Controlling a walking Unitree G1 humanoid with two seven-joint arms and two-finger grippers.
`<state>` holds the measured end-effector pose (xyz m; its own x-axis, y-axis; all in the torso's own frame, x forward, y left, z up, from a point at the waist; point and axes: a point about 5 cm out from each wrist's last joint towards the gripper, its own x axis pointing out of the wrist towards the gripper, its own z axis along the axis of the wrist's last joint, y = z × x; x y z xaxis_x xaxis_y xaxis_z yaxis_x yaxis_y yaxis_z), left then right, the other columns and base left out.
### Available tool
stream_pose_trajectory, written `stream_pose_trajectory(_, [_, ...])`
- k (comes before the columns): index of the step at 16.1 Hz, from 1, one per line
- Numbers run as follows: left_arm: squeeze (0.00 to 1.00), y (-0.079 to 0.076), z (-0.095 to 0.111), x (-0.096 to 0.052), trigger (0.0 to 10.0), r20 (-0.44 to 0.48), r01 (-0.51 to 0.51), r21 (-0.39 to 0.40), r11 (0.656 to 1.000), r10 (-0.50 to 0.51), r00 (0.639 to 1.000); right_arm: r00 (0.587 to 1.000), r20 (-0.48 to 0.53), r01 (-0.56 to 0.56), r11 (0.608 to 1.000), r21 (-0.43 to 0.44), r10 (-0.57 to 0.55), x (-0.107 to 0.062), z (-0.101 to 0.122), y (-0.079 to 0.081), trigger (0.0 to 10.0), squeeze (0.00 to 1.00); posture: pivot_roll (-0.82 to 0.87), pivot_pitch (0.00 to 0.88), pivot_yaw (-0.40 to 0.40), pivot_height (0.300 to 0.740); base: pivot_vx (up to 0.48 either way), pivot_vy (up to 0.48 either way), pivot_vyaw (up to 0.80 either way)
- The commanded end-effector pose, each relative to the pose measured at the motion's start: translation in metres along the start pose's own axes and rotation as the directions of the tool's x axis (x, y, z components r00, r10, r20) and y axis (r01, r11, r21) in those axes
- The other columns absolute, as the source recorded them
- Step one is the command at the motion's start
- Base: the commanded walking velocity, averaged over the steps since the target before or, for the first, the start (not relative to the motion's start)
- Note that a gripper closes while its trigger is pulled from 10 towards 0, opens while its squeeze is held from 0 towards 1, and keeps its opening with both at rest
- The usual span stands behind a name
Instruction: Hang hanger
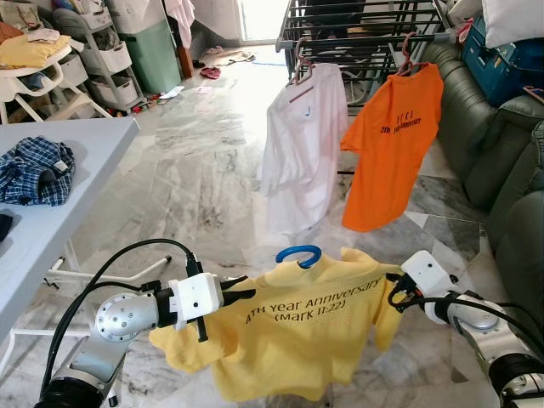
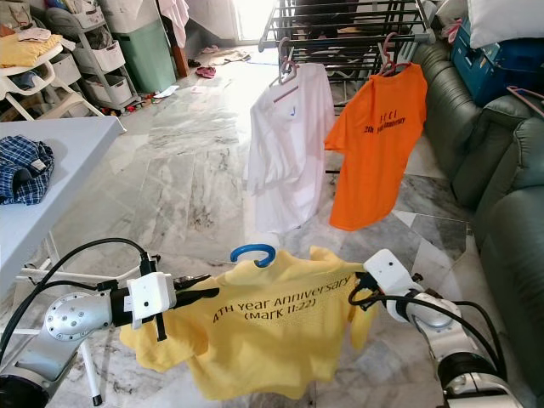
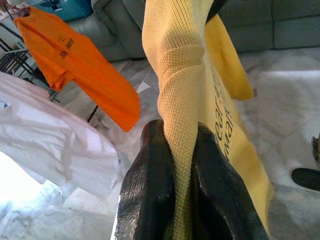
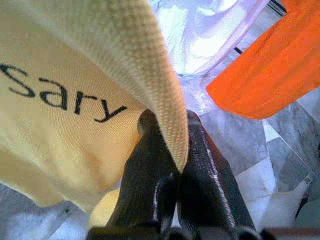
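Ahead of you a white T-shirt [image 1: 304, 153] and an orange T-shirt with dark lettering [image 1: 393, 144] hang side by side from a black metal drying rack [image 1: 361, 34], each on a pink hanger. To your right sits a dark green leather sofa [image 1: 489, 136] with a blue box [image 1: 501, 59] on it. On your left, a crumpled blue plaid shirt [image 1: 36, 172] lies on a pale grey table [image 1: 51, 229]. Beyond it stand white storage shelves [image 1: 89, 55] and a green bin [image 1: 153, 53] on the marble floor [image 1: 195, 170].
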<state>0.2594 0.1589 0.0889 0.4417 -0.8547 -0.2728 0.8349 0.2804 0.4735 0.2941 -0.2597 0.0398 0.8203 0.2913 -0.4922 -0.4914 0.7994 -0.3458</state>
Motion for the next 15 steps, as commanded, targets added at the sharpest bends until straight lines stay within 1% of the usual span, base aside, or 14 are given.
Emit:
stream_pose_trajectory(1, [0.00, 0.010, 0.004, -0.003, 10.0, 0.005, -0.043, 0.029, 0.999, 0.043, 0.999, 0.999, 0.010, 0.042, 0.999, 0.028, -0.042, 0.001, 0.003, -0.005, 0.0, 0.00, -0.12, 0.001, 0.101, 0.740, 0.000, 0.000, 0.00])
stream_pose_trajectory(3, [0.00, 0.005, -0.009, -0.001, 10.0, -0.071, -0.057, 0.006, 0.998, 0.057, 0.996, 0.984, 0.072, 0.156, 0.986, 0.066, -0.160, 0.001, 0.017, -0.019, 0.0, 0.00, -0.12, 0.004, 0.103, 0.740, 0.000, 0.000, 0.00])
stream_pose_trajectory(4, [0.00, 0.002, -0.019, 0.001, 10.0, -0.107, -0.107, -0.044, 0.993, 0.102, 0.989, 0.948, 0.126, 0.286, 0.955, 0.073, -0.293, -0.002, 0.031, -0.037, 0.0, 0.00, -0.13, 0.005, 0.104, 0.740, 0.000, 0.000, 0.00])
stream_pose_trajectory(5, [0.00, 0.000, -0.023, 0.001, 10.0, -0.127, -0.125, -0.060, 0.990, 0.117, 0.985, 0.917, 0.151, 0.360, 0.929, 0.088, -0.370, -0.006, 0.038, -0.049, 0.0, 0.00, -0.14, 0.006, 0.107, 0.740, 0.000, 0.000, 0.00])
stream_pose_trajectory(6, [0.00, -0.003, -0.033, 0.003, 10.0, -0.184, -0.175, -0.075, 0.982, 0.159, 0.970, 0.853, 0.228, 0.447, 0.883, 0.146, -0.469, -0.014, 0.057, -0.068, 0.0, 0.00, -0.14, 0.004, 0.108, 0.740, 0.000, 0.000, 0.00])
stream_pose_trajectory(7, [0.00, -0.003, -0.040, 0.004, 10.0, -0.230, -0.228, -0.097, 0.969, 0.201, 0.952, 0.817, 0.285, 0.474, 0.865, 0.165, -0.502, -0.018, 0.071, -0.076, 0.0, 0.00, -0.15, 0.005, 0.109, 0.740, 0.000, 0.000, 0.00])
stream_pose_trajectory(8, [0.00, -0.003, -0.045, 0.006, 10.0, -0.259, -0.272, -0.114, 0.955, 0.236, 0.936, 0.787, 0.344, 0.483, 0.858, 0.172, -0.512, -0.022, 0.084, -0.082, 0.0, 0.00, -0.15, 0.003, 0.107, 0.740, 0.000, 0.000, 0.00])
stream_pose_trajectory(9, [0.00, -0.001, -0.052, 0.008, 10.0, -0.309, -0.341, -0.129, 0.931, 0.289, 0.906, 0.758, 0.416, 0.485, 0.861, 0.154, -0.502, -0.027, 0.101, -0.084, 0.0, 0.00, -0.16, 0.002, 0.105, 0.740, 0.000, 0.000, 0.00])
stream_pose_trajectory(10, [0.00, 0.001, -0.056, 0.009, 10.0, -0.348, -0.377, -0.121, 0.918, 0.316, 0.883, 0.754, 0.442, 0.480, 0.867, 0.138, -0.487, -0.028, 0.106, -0.083, 0.0, 0.00, -0.16, 0.001, 0.105, 0.740, 0.000, 0.000, 0.00])
stream_pose_trajectory(11, [0.00, 0.006, -0.060, 0.010, 10.0, -0.385, -0.434, -0.120, 0.893, 0.362, 0.849, 0.768, 0.454, 0.455, 0.883, 0.110, -0.452, -0.030, 0.108, -0.080, 0.0, 0.00, -0.17, 0.000, 0.103, 0.740, 0.000, 0.000, 0.00])
stream_pose_trajectory(12, [0.00, 0.012, -0.062, 0.010, 10.0, -0.411, -0.497, -0.121, 0.859, 0.412, 0.813, 0.788, 0.447, 0.446, 0.893, 0.058, -0.423, -0.031, 0.106, -0.077, 0.0, 0.00, -0.17, 0.000, 0.102, 0.740, 0.000, 0.000, 0.00])
stream_pose_trajectory(13, [0.00, 0.019, -0.063, 0.008, 10.0, -0.426, -0.559, -0.127, 0.819, 0.464, 0.777, 0.810, 0.426, 0.444, 0.896, 0.005, -0.403, -0.034, 0.098, -0.074, 0.0, 0.00, -0.17, 0.000, 0.102, 0.740, 0.000, 0.000, 0.00])
stream_pose_trajectory(14, [0.00, 0.034, -0.060, 0.005, 10.0, -0.419, -0.672, -0.165, 0.722, 0.566, 0.710, 0.839, 0.346, 0.448, 0.894, 0.000, -0.420, -0.039, 0.075, -0.073, 0.0, 0.00, -0.17, 0.000, 0.103, 0.740, 0.000, 0.000, 0.00])
stream_pose_trajectory(15, [0.00, 0.040, -0.059, 0.002, 10.0, -0.420, -0.705, -0.160, 0.691, 0.598, 0.683, 0.852, 0.298, 0.455, 0.891, -0.015, -0.430, -0.041, 0.063, -0.072, 0.0, 0.00, -0.17, 0.000, 0.105, 0.740, 0.000, 0.000, 0.00])
